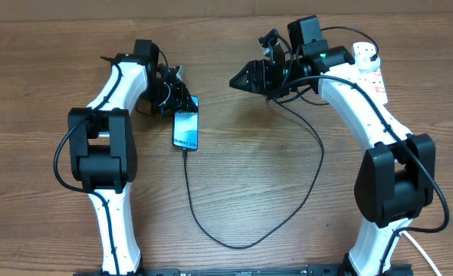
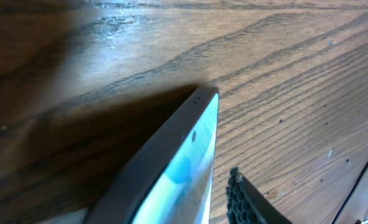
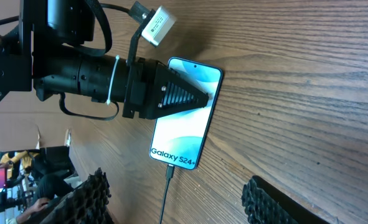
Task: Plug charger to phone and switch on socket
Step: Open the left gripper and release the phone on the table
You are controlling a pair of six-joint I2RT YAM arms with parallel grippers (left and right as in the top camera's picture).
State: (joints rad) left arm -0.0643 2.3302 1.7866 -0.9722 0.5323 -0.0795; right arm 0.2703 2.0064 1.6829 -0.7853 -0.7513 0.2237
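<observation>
Overhead, the white left arm [image 1: 103, 146] bends inward, its black left gripper [image 3: 199, 99] tip over the top end of the slim blue-screened phone [image 1: 185, 129]; I cannot tell whether it pinches the phone. A thin black charger cable [image 1: 185, 172] meets the phone's lower edge and loops across the wooden table [image 1: 249, 184] toward the right arm [image 1: 364, 100]. The right gripper [image 1: 240, 80] hovers with fingers spread and empty. The white power strip [image 1: 370, 55] lies far right, partly hidden under that arm.

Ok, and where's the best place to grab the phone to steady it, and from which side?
Probably the two long edges near its top end, coming from the phone's left side. The phone lies screen-up and slim, and the charger is plugged into its near end. The left gripper is at that top end.
</observation>
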